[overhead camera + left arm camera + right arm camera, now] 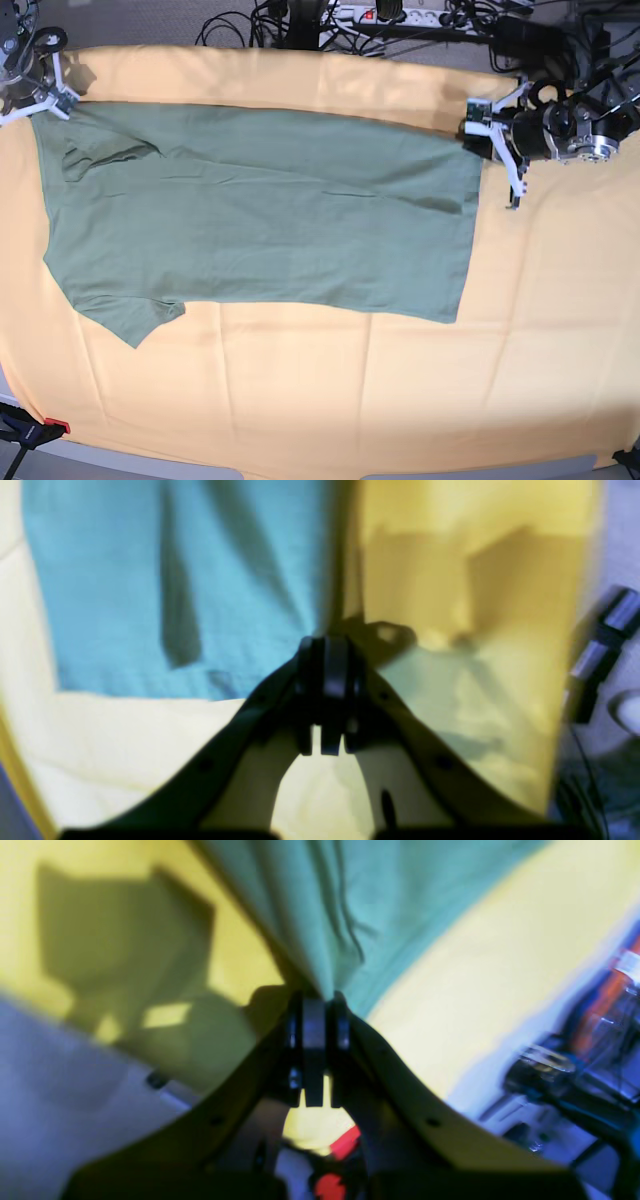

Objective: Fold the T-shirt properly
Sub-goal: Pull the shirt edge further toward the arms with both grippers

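Note:
The sage-green T-shirt (260, 225) is held up by its far edge over the orange-yellow cloth (350, 400), collar end at the base view's left, hem at its right. My right gripper (50, 98) is at the shirt's far left corner. In the right wrist view it (315, 1000) is shut on a bunch of shirt fabric (350, 900), which runs in taut wrinkles into the fingers. My left gripper (474, 128) is at the shirt's far right hem corner. In the left wrist view it (327, 647) is shut at the shirt's edge (150, 580); the corner itself is hidden under the fingers.
The orange-yellow cloth covers the whole table. Cables and a power strip (400, 15) lie behind the far edge. A red-tipped clamp (55, 427) holds the cloth at the front left corner. Equipment stands off the table's side (590, 1040).

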`<state>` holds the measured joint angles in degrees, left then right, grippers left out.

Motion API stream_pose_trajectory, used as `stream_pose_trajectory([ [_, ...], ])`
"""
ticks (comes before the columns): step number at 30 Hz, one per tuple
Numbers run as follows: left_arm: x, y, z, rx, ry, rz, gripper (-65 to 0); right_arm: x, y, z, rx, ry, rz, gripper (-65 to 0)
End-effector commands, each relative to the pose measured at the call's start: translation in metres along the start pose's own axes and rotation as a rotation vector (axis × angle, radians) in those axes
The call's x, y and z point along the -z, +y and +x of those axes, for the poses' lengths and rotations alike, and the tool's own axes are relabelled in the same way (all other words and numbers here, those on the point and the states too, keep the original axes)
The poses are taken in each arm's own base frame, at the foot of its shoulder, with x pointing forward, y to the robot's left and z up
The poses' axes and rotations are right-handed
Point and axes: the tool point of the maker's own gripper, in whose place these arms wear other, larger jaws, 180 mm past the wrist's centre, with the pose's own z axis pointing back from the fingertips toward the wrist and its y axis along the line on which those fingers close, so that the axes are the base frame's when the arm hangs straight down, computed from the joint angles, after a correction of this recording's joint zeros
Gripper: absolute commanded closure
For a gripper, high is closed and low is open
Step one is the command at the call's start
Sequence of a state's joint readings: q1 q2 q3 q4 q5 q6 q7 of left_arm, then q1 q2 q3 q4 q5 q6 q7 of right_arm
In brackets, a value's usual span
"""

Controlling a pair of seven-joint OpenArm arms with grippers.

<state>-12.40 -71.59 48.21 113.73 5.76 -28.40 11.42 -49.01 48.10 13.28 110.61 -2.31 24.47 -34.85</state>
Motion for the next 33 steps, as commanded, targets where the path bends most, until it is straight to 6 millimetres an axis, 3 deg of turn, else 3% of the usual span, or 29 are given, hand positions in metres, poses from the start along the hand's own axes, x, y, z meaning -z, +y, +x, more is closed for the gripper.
stream_pose_trajectory([
  [1,-0.011,0.006,-0.001,0.017,0.006,0.009,0.0,-0.004,-0.012,-0.004,-0.027,0.023,-0.023,0.0],
  [6,-0.028,0.0,-0.011,0.043,0.051,-0.019,0.0,-0.011,-0.009,-0.021,-0.118,0.093,0.01,0.0],
  [11,-0.033,-0.005,-0.017,0.047,0.071,-0.042,0.0,-0.018,-0.008,-0.018,-0.164,0.086,0.012,0.0],
  [17,-0.043,-0.039,0.001,0.01,0.001,-0.228,0.0,-0.022,0.003,-0.019,-0.23,0.103,0.075,0.0],
  [25,-0.05,-0.041,-0.001,0.015,0.016,-0.236,0.0,-0.029,0.011,-0.026,-0.307,0.139,0.125,0.0],
  [33,-0.051,-0.044,0.018,-0.1,-0.077,-0.257,0.0,-0.028,0.004,-0.024,-0.27,0.136,0.083,0.0],
])
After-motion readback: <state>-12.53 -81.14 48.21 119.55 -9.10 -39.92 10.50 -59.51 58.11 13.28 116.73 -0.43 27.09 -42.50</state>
